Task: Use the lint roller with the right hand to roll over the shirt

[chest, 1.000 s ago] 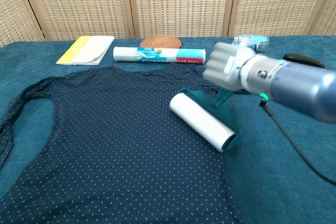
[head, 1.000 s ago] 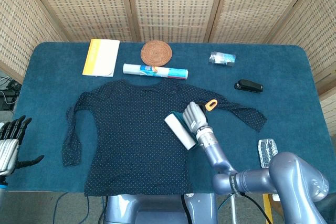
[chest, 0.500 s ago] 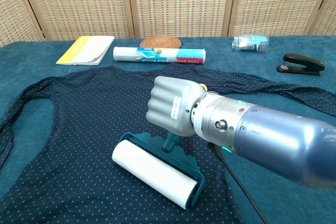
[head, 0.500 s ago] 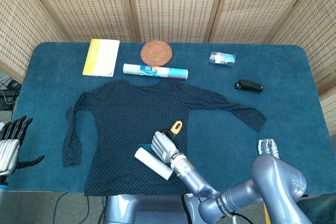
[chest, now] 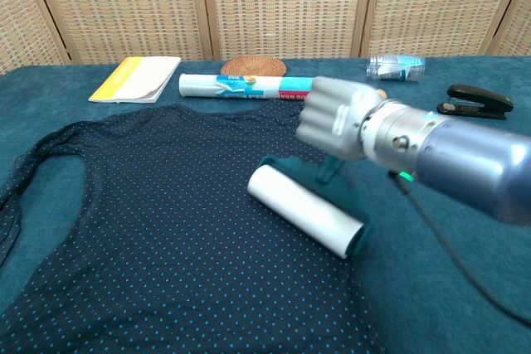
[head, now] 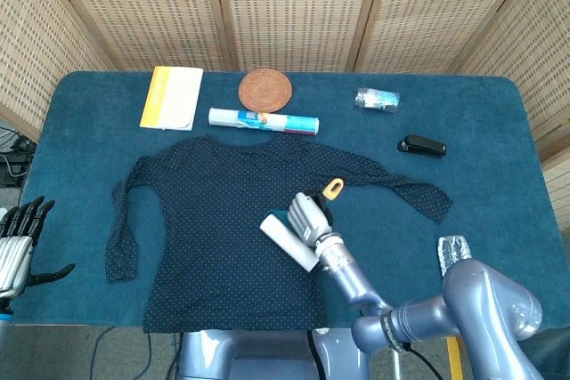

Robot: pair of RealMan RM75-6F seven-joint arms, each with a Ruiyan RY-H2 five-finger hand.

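A dark navy shirt (head: pixel 218 238) (chest: pixel 158 238) with small dots lies flat on the blue table. My right hand (head: pixel 308 214) (chest: pixel 333 119) grips the teal handle of the lint roller, whose orange end (head: pixel 332 189) sticks out past the fist. The white roll (head: pixel 288 242) (chest: pixel 304 210) lies on the shirt near its right edge, pointing diagonally. My left hand (head: pixel 20 239) hangs off the table's near left edge with fingers spread, holding nothing.
Along the far side lie a yellow-and-white booklet (head: pixel 171 97), a woven coaster (head: pixel 264 90), a wrapped roll (head: pixel 264 120), a clear bottle (head: pixel 377 99) and a black stapler (head: pixel 421 146). A clear plastic piece (head: pixel 452 254) sits at the near right.
My right hand pulled the roller toward the shirt's hem, then pushed it back up and to the right across the cloth. The left hand stayed still.
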